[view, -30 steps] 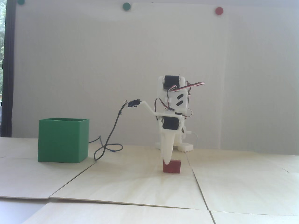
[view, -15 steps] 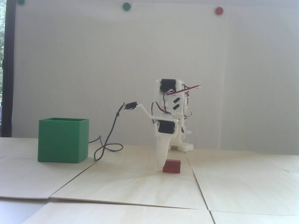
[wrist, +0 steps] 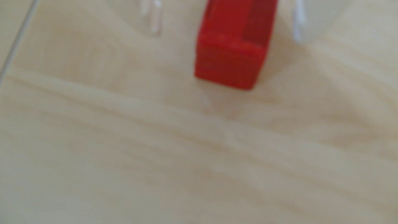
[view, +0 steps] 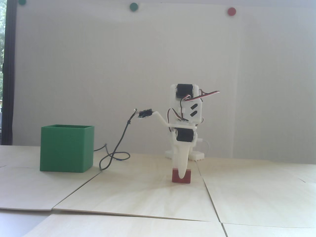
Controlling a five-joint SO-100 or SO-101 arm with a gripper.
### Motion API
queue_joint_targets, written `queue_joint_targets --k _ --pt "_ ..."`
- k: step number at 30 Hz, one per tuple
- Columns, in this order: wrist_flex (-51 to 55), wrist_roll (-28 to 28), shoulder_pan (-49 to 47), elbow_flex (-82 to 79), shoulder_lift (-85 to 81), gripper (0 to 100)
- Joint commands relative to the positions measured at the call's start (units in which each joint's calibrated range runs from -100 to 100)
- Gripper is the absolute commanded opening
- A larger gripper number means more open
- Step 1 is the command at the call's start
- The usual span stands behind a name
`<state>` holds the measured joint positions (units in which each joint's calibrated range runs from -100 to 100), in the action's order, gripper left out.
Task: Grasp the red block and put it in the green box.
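pale wood panels (view: 148, 195) form the work surface before a plain white wall bearing round green (view: 133, 6) and red (view: 231, 11) dots. fixed view: the white arm (view: 188, 108) stands right of centre, its gripper (view: 182, 176) pointing straight down, one white finger crossing the front face of the red block (view: 175, 176), which rests on the wood. the green box (view: 66, 148), open-topped, sits well apart to the left, with a dark cable (view: 116, 153) looping between box and arm. wrist view (blurred): the red block (wrist: 230, 53) lies flat between two pale fingers (wrist: 154, 19), with visible gaps on both sides; the jaws are spread and not touching it.
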<state>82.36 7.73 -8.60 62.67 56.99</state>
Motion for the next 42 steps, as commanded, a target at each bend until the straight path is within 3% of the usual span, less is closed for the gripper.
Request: queue_joint_targets --k 1,30,32,35,42 --pt "0.0 0.4 -0.8 4.2 -1.5 22" --pt "0.3 2.2 -0.5 10.4 6.4 22" --pt "0.0 2.4 -0.4 12.1 7.1 17" --pt "-0.1 2.5 -0.1 14.4 7.7 1" --pt "-0.2 3.6 3.0 16.5 5.4 2"
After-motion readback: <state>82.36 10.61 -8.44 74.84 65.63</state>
